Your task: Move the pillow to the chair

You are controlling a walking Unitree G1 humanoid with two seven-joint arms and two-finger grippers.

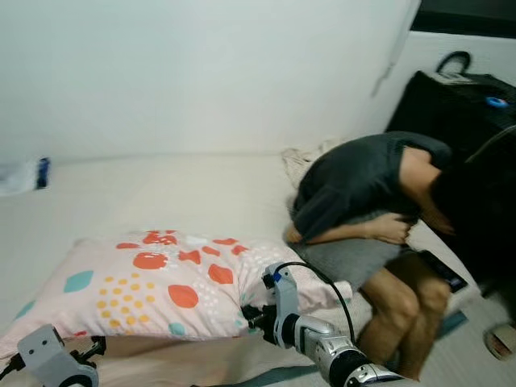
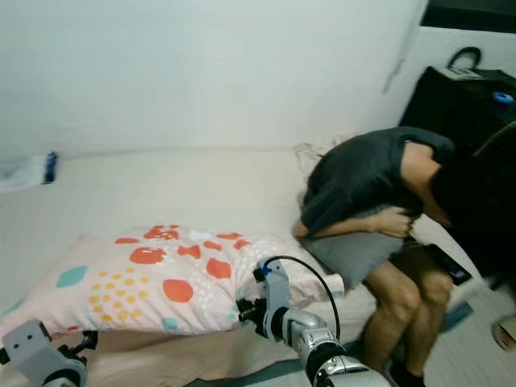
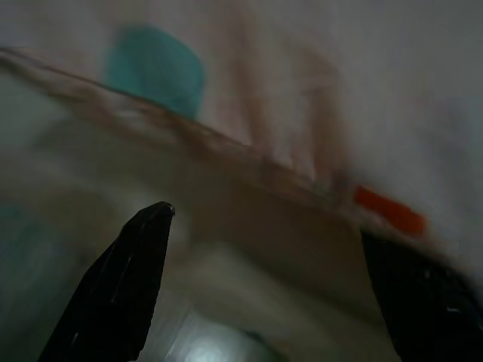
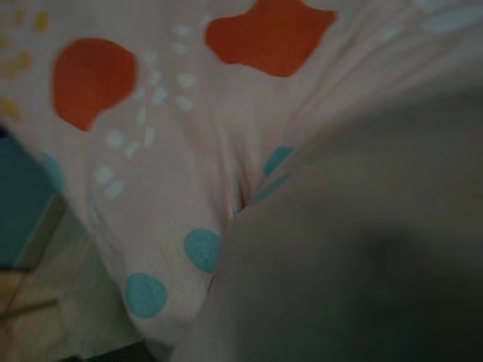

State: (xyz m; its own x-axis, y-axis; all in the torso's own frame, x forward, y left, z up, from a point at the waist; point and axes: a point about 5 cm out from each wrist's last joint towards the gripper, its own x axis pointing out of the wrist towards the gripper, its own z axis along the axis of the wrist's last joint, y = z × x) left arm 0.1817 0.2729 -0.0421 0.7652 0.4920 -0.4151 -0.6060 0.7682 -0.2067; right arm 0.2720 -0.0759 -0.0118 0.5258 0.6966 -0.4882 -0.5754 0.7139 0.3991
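The right gripper (image 1: 251, 316) presses into the near right edge of the one pillow (image 1: 153, 282); whether its fingers are apart or together cannot be told, as the fabric hides them. The left gripper (image 3: 279, 249) sits at the pillow's near left corner with its two black fingers (image 3: 121, 286) spread apart around the hem. The pillow, pale pink with red, yellow and teal spots, lies on the bed (image 1: 161, 193). One person (image 1: 379, 201) sits hunched at the bed's right edge.

Pale pink pillow (image 1: 153, 286) with red, yellow and teal spots, lying flat along the bed's near edge
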